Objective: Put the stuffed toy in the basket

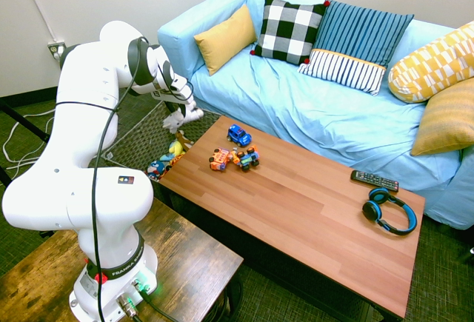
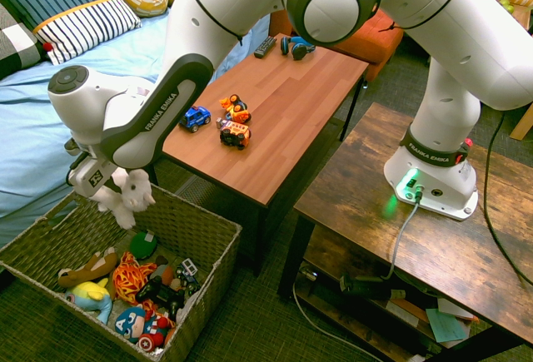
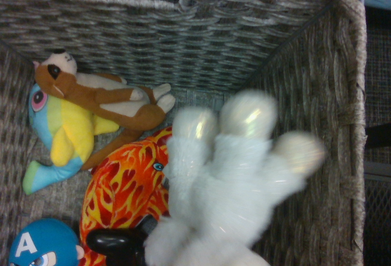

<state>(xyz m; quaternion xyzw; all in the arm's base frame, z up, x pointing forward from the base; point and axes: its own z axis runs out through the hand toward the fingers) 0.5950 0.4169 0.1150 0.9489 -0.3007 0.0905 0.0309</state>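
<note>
My claw is over the basket, with the white stuffed toy right at its tip, above the pile and inside the line of the walls. State of claw: cannot tell whether it grips the plush or is letting it go; the plush covers the contact, and its outline is smeared in the wrist view, which may mean motion. Judged reason for the placing: from here a release should drop the toy clear of the rim, and the soft heap beneath should cushion it. Its limbs dangle, three pale, shiny ends showing in the wrist view; one could catch on the wall nearest them if the drop drifts. Task judged nearly done, lacking only the toy's coming to rest below. Counts: one white toy at my claw; one basket under it. Beneath my claw, in the basket: one brown plush, one yellow-and-blue plush, one flame-patterned item, one blue-headed figure, one black controller, one green round item; others too tangled to count. Off to the side of my claw, on the table: three toy cars; farther off, one remote and one pair of headphones.
</note>
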